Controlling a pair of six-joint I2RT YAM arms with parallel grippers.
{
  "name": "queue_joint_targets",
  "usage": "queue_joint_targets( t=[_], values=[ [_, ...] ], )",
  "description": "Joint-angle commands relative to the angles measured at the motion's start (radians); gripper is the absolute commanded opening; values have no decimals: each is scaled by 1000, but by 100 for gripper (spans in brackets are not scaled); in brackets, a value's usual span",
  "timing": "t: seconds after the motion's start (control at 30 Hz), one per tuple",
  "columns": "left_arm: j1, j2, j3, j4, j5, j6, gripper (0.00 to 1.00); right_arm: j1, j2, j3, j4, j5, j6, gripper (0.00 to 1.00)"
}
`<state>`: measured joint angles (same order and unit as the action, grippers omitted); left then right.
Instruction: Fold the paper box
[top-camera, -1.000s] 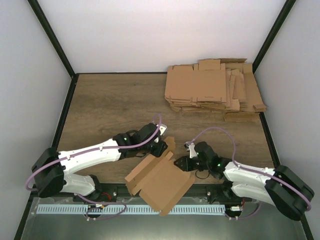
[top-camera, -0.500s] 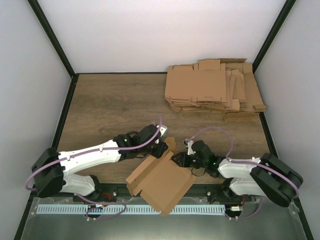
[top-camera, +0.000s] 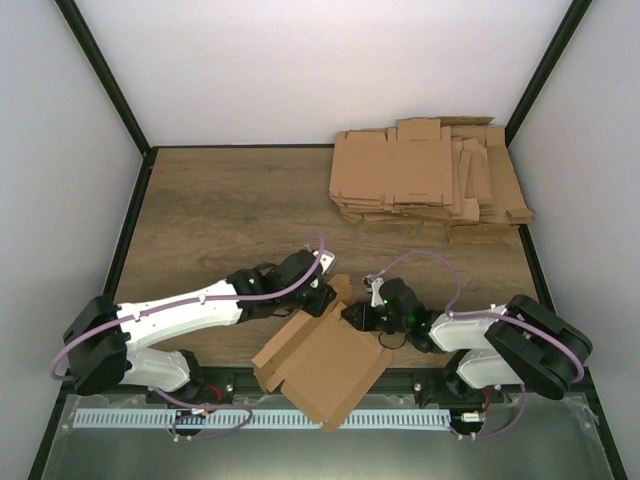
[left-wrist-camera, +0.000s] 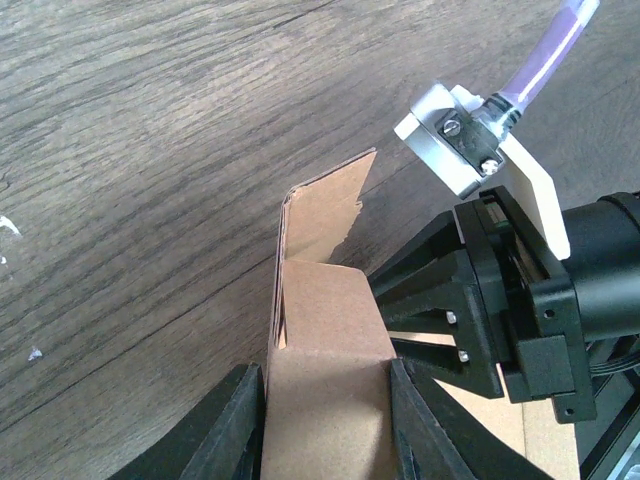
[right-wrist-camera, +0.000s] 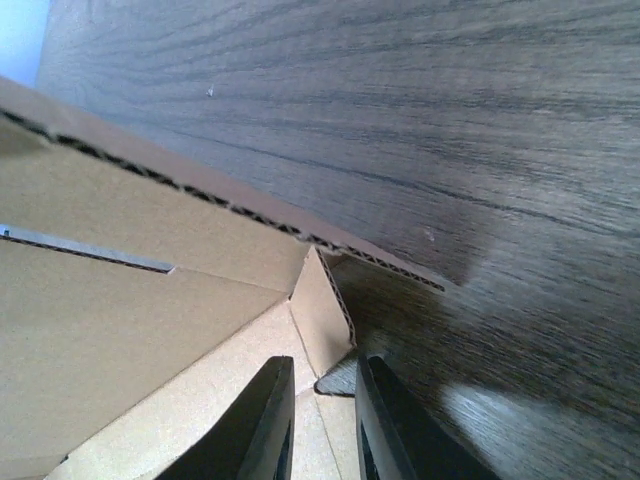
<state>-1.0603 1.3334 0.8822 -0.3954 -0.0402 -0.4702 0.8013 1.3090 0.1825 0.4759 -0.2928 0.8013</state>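
The paper box (top-camera: 325, 365) is a brown creased sheet lying partly folded at the table's near edge, overhanging it. My left gripper (top-camera: 322, 300) is at its far corner, shut on a raised flap (left-wrist-camera: 325, 330) that fills the space between the fingers (left-wrist-camera: 322, 368). From the right, my right gripper (top-camera: 350, 315) reaches the same corner. In the right wrist view its jaws (right-wrist-camera: 325, 362) stand narrowly apart, with a small upright corner flap (right-wrist-camera: 320, 310) just beyond the tips and nothing pinched between them.
A pile of flat brown cardboard blanks (top-camera: 430, 185) lies at the back right of the wooden table (top-camera: 220, 210). Black frame posts rise at the back corners. The right gripper's black body (left-wrist-camera: 500, 300) sits close beside the left one's held flap.
My right arm has moved left, up to the box's far corner, and its jaws have narrowed. The left gripper has kept its hold and place.
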Motion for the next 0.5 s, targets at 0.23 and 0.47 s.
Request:
queue_joint_targets(
  t=[0.23, 0.47],
  values=[
    [-7, 4, -14, -19, 2, -16, 37, 8, 13, 40, 47, -7, -55, 16],
    [-7, 6, -13, -18, 1, -16, 37, 7, 12, 25, 58, 52, -16, 23]
  ],
)
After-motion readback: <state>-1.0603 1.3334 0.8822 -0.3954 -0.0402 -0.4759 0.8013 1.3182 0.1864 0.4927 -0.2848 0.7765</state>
